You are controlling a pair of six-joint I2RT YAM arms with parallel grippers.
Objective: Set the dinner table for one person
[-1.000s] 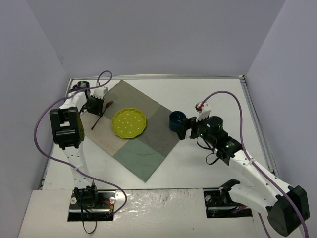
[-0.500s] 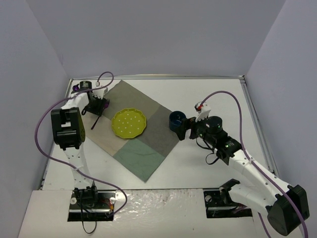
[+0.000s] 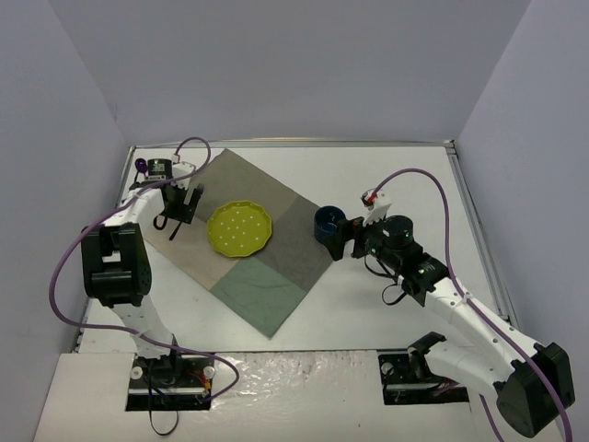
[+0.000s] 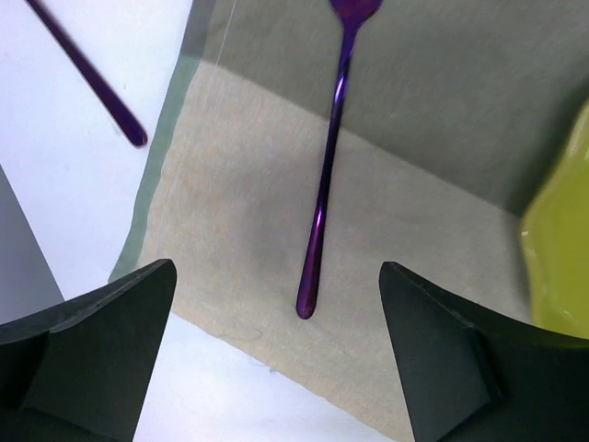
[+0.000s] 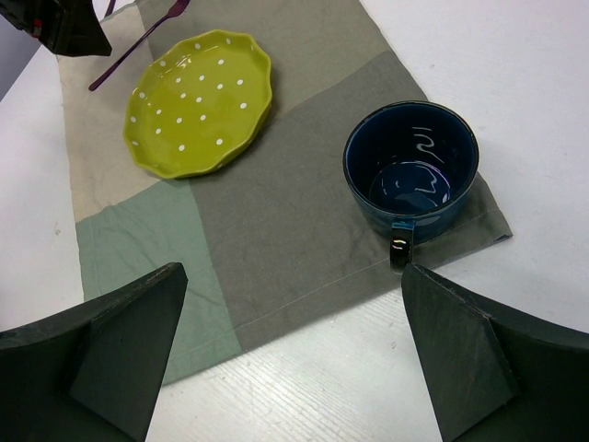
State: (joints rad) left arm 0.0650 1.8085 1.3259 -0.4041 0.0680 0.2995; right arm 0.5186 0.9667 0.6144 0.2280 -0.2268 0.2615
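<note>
Left gripper (image 4: 276,269) agape, empty, above purple fork (image 4: 327,175) flat on patchwork cloth (image 4: 230,212); upper left, another purple handle (image 4: 87,74), maybe a spoon. Right gripper (image 5: 294,276) agape before blue cup (image 5: 411,170).

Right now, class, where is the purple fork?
Left wrist view: the purple fork lies on the cloth's beige patch, left of the yellow plate, beneath the left gripper.

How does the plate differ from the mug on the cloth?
The plate is yellow-green with white dots; the mug is dark blue. The plate is shallow with a scalloped rim; the mug is deep with a handle. Both sit empty on the patchwork cloth.
</note>
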